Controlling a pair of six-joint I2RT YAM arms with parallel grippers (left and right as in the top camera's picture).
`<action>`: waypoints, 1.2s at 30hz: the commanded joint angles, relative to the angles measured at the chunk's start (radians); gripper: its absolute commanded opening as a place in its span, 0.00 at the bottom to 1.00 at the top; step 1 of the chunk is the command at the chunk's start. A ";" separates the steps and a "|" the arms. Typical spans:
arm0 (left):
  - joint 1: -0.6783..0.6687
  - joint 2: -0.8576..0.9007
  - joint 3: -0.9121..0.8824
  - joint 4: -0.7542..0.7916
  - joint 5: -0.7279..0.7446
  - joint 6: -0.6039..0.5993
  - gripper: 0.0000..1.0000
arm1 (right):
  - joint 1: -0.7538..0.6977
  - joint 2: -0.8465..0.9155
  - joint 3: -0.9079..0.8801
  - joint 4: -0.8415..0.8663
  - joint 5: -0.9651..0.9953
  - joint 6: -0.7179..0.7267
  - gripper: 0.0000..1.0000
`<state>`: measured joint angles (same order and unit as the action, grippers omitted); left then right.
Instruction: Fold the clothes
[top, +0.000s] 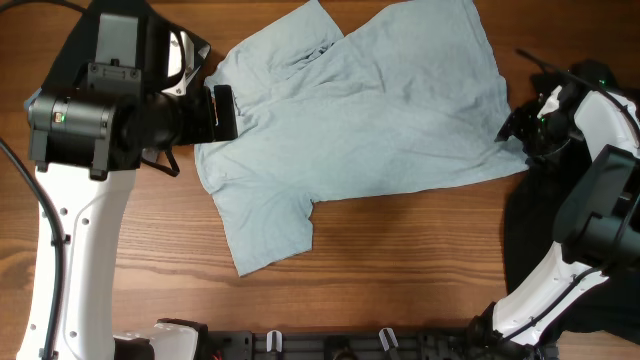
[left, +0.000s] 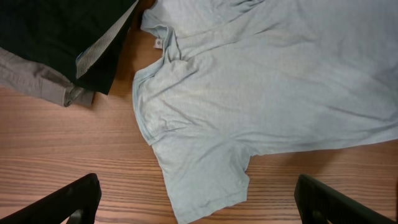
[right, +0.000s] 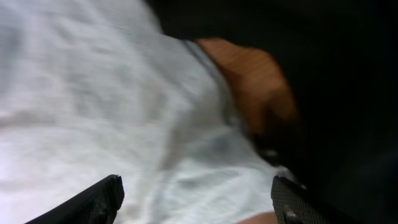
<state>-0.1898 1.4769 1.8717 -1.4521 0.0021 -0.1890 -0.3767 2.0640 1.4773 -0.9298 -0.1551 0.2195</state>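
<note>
Pale blue T-shirt (top: 370, 120) lies spread out on the wooden desk (top: 400, 270), with one arm at each end.

The shirt lies face-flat, collar toward the left arm and hem toward the right arm. One short sleeve points at the near edge of the desk and the other is crumpled at the far side. The left end effector (left: 208, 205) hovers above the collar, its fingers spread wide and holding nothing. The right end effector (right: 196, 205) sits at the hem corner with its fingers apart and pale fabric below them. That view is blurred, so contact cannot be told. A black garment (left: 56, 31) lies over a grey garment (left: 31, 74), just beside the collar.
</note>
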 joint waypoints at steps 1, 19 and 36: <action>0.002 -0.014 -0.003 -0.011 0.008 0.002 1.00 | 0.003 -0.012 -0.014 -0.006 0.119 0.063 0.82; 0.002 -0.007 -0.007 -0.069 0.008 0.001 1.00 | 0.005 0.028 -0.095 0.071 -0.006 0.093 0.27; 0.002 0.003 -0.322 0.001 0.025 -0.087 0.95 | 0.003 -0.123 -0.031 -0.010 -0.072 0.069 0.04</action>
<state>-0.1898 1.4773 1.6756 -1.4902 0.0025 -0.2073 -0.3763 2.0239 1.4239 -0.9260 -0.1669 0.2939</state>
